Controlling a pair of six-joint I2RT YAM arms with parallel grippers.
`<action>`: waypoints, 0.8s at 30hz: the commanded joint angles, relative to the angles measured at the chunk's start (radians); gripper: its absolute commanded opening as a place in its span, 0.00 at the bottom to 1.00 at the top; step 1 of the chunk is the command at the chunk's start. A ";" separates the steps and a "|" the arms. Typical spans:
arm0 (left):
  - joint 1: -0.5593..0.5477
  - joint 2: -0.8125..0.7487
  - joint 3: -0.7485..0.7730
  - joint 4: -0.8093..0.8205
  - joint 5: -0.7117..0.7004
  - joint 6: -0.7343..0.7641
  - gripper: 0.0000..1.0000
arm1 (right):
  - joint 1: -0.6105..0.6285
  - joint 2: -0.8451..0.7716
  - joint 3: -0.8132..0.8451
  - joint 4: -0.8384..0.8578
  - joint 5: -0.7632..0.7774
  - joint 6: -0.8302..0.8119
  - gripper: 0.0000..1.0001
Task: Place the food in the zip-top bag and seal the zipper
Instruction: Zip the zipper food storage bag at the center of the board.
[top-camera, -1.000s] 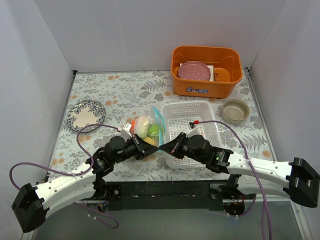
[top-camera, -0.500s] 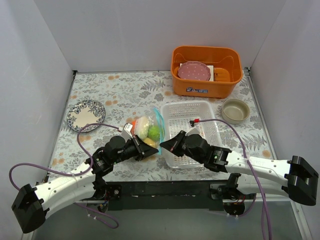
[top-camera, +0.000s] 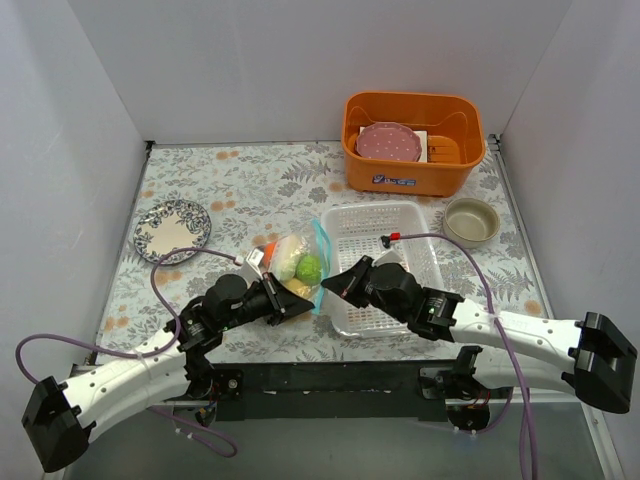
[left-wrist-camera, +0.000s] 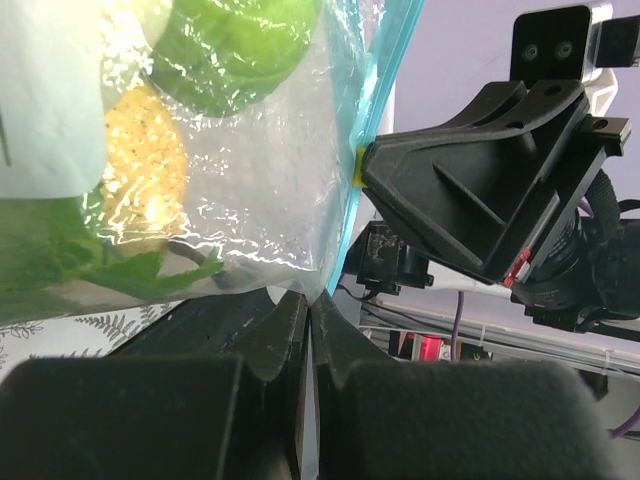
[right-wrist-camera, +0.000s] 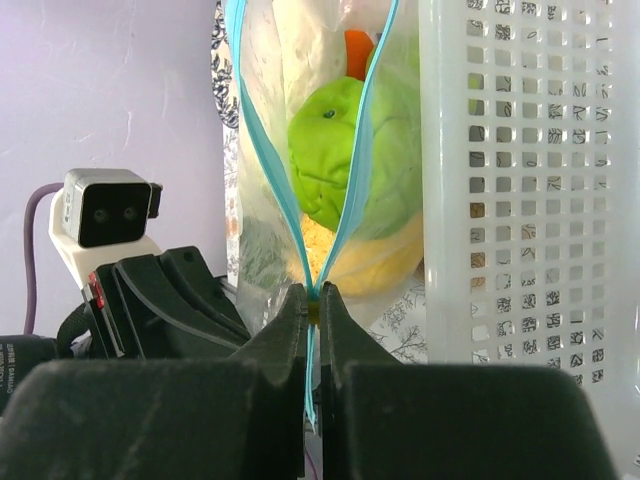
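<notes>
The zip-top bag (top-camera: 296, 262) stands left of the white basket, holding the food: a green pepper (right-wrist-camera: 335, 150), a yellow lemon (right-wrist-camera: 352, 262), an orange piece (right-wrist-camera: 358, 50) and leafy greens (left-wrist-camera: 70, 262). My left gripper (left-wrist-camera: 312, 298) is shut on the bag's lower corner; in the top view it (top-camera: 303, 308) is at the bag's near end. My right gripper (right-wrist-camera: 313, 300) is shut on the light blue zipper (right-wrist-camera: 358, 175), which spreads open in a V beyond the jaws. In the top view it (top-camera: 327, 284) sits on the bag's right edge.
A white perforated basket (top-camera: 400, 222) lies right against the bag. An orange bin (top-camera: 372, 168) with a pink plate stands at the back right. A beige bowl (top-camera: 471, 222) is on the right and a patterned plate (top-camera: 172, 228) on the left.
My right gripper has slid a little farther along the zipper, away from the near edge. My left gripper has pulled slightly toward the near edge, still holding the bag's corner.
</notes>
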 joint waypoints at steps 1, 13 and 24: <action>-0.004 -0.046 0.008 -0.148 0.042 0.017 0.00 | -0.067 0.005 0.063 0.018 0.130 -0.044 0.02; -0.004 -0.097 0.028 -0.229 0.032 0.011 0.00 | -0.175 0.033 0.086 0.043 0.024 -0.102 0.04; -0.002 -0.121 0.092 -0.312 0.030 0.038 0.00 | -0.261 0.102 0.139 0.072 -0.077 -0.156 0.04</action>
